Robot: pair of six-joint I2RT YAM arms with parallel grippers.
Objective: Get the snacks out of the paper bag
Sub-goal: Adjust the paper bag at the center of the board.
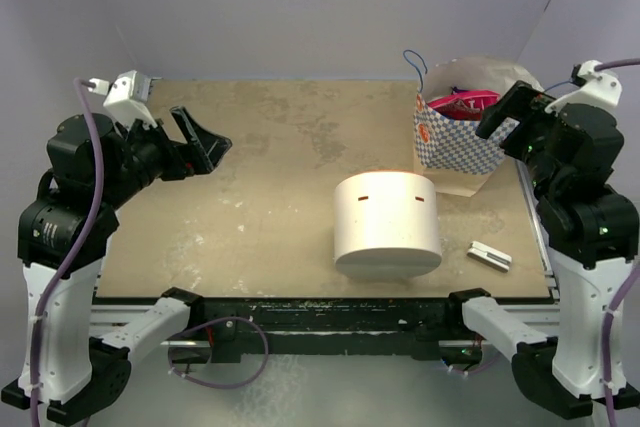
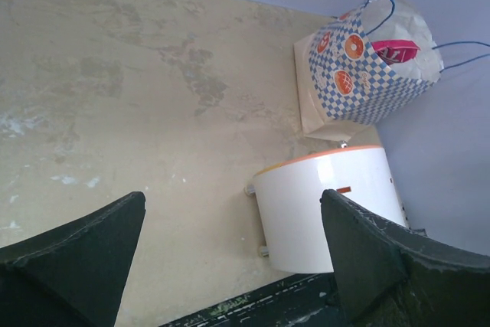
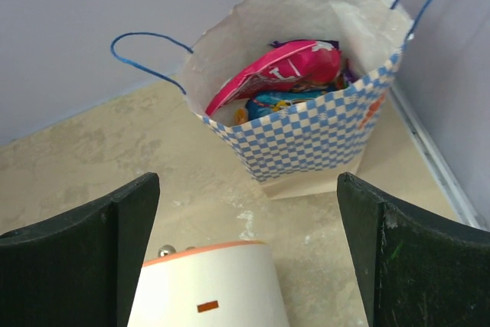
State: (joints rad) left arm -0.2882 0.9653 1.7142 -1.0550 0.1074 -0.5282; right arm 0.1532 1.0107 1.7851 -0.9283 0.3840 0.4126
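Note:
The blue-and-white checkered paper bag [image 1: 458, 144] stands open at the table's far right, with thin blue cord handles. Inside it lie the snacks: a pink packet [image 3: 285, 68] on top, a blue one [image 3: 285, 100] under it and a purple edge behind. The bag [image 2: 366, 82] and pink packet [image 2: 398, 50] also show in the left wrist view. My right gripper [image 1: 508, 113] is open and empty, held above the bag's [image 3: 306, 139] right side. My left gripper [image 1: 200, 139] is open and empty, raised over the table's left side, far from the bag.
A large white cylinder [image 1: 387, 225] with an orange rim stands in front of the bag, near the table's front edge. A small grey flat bar [image 1: 490, 255] lies to its right. The tan tabletop [image 1: 250, 197] is bounded by purple walls behind and at the right.

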